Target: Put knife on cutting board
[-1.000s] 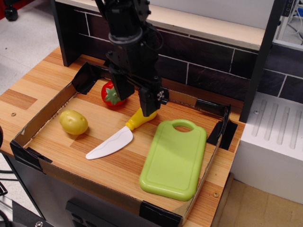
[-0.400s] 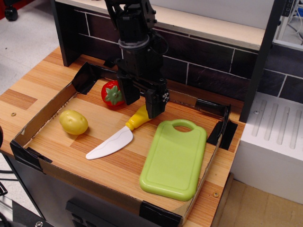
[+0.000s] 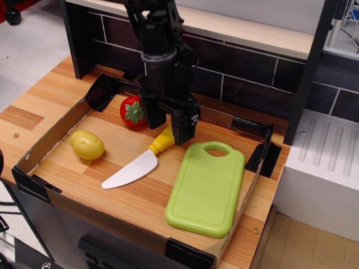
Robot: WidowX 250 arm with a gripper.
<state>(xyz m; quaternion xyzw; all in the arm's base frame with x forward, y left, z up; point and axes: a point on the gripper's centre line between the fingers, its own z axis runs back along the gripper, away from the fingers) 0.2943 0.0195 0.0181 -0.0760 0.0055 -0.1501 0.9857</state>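
Note:
The knife (image 3: 134, 167) lies flat in the cardboard tray, white blade toward the front left, yellow handle (image 3: 161, 142) toward the back right. The light green cutting board (image 3: 207, 189) lies to its right, handle hole at the back, with nothing on it. My black gripper (image 3: 167, 126) is open, one finger on each side of the end of the yellow handle, low over it. The handle's end is hidden behind the fingers.
A yellow potato (image 3: 87, 144) lies at the tray's left and a red strawberry (image 3: 132, 111) at the back, just left of my gripper. The cardboard tray wall (image 3: 53, 131) rings the work area. A dark brick-pattern back wall (image 3: 241, 73) stands behind.
My gripper has moved a little right and down, toward the yellow handle. The knife, board, potato and strawberry have not moved.

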